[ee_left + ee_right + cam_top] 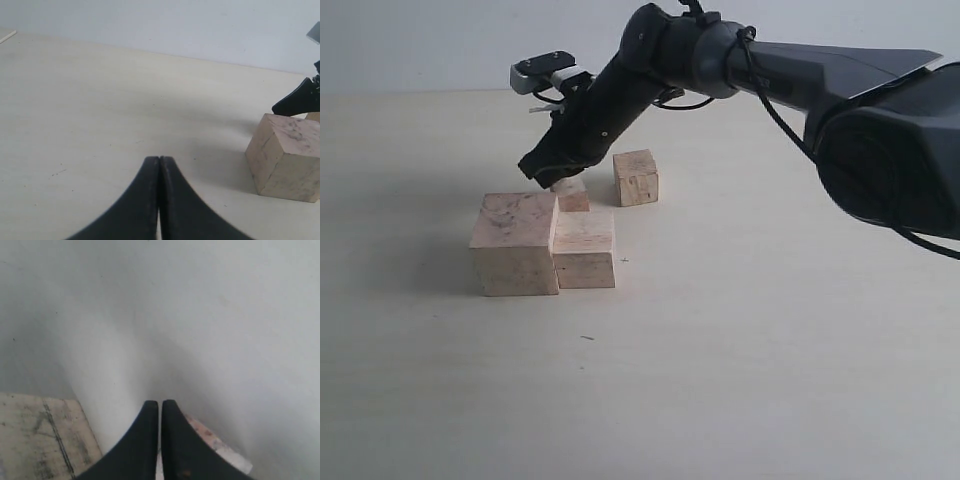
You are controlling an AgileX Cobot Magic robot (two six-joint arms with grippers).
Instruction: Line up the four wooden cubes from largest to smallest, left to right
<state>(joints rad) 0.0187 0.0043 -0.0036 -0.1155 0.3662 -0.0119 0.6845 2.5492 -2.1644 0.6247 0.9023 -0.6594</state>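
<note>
The largest wooden cube (515, 243) stands front left, its right side touching the second cube (584, 249). Just behind those two, the smallest cube (572, 196) pokes out from under my right gripper (542, 172). The third cube (636, 177) stands apart to the right. In the right wrist view my right gripper (160, 405) is shut with nothing between the fingers; the small cube (215, 442) lies below one finger and the scuffed large cube (35, 440) beside it. My left gripper (159, 159) is shut and empty, well above the table, with the large cube (285, 155) ahead of it.
The pale tabletop (740, 350) stretches all round the cubes. The right arm (740, 60) reaches across from the right above the third cube. Its black fingertip (300, 100) shows behind the large cube in the left wrist view.
</note>
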